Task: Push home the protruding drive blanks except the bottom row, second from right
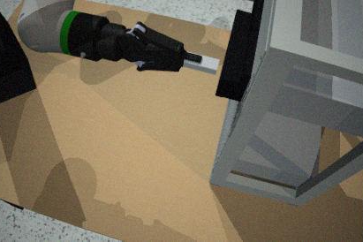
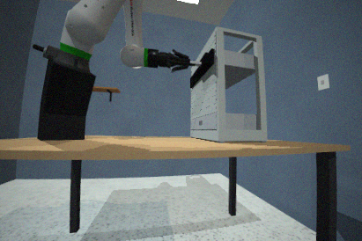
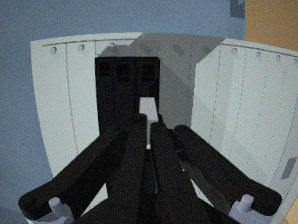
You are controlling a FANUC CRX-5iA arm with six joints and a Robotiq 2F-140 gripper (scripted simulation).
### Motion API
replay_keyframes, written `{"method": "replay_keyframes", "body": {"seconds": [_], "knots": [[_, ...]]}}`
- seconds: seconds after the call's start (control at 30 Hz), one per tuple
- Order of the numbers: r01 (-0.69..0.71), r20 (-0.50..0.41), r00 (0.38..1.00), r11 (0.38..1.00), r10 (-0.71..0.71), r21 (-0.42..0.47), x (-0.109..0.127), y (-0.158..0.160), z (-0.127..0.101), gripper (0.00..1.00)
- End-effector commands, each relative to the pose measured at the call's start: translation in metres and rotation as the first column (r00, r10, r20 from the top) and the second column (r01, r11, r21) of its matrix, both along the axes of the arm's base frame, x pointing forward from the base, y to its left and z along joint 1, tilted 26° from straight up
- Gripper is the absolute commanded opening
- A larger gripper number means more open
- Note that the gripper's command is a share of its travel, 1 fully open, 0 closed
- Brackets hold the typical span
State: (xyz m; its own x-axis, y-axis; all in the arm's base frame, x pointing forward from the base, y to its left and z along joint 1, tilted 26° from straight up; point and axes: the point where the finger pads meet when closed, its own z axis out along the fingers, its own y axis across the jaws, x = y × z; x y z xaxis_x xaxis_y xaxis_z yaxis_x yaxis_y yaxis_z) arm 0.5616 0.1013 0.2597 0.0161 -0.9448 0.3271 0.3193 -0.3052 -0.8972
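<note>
The grey rack (image 1: 297,88) stands on the wooden table, with the black chassis front (image 1: 237,53) facing my arm. One pale grey bar sticks out of my gripper. My gripper (image 1: 195,57) is shut, with one end of this bar between the fingers, pointing at the chassis. In the wrist view the shut fingers (image 3: 150,129) aim the pale bar at the black front (image 3: 127,90). In the exterior view the gripper (image 2: 188,62) is level with the upper part of the chassis (image 2: 202,68). Black blanks show in the chassis front.
The black robot base (image 2: 64,101) stands at the table's left end. The rack (image 2: 227,85) is an open frame with white side panels near the table's right end. The table edge runs along the front (image 1: 54,216).
</note>
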Motion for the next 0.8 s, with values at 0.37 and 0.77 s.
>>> {"method": "replay_keyframes", "body": {"seconds": [0.37,0.77], "knots": [[0.0,0.0,1.0,1.0,0.0,0.0,0.0,0.0001,0.0001,0.0],[0.0,0.0,1.0,1.0,0.0,0.0,0.0011,-0.0017,0.0003,0.0]]}}
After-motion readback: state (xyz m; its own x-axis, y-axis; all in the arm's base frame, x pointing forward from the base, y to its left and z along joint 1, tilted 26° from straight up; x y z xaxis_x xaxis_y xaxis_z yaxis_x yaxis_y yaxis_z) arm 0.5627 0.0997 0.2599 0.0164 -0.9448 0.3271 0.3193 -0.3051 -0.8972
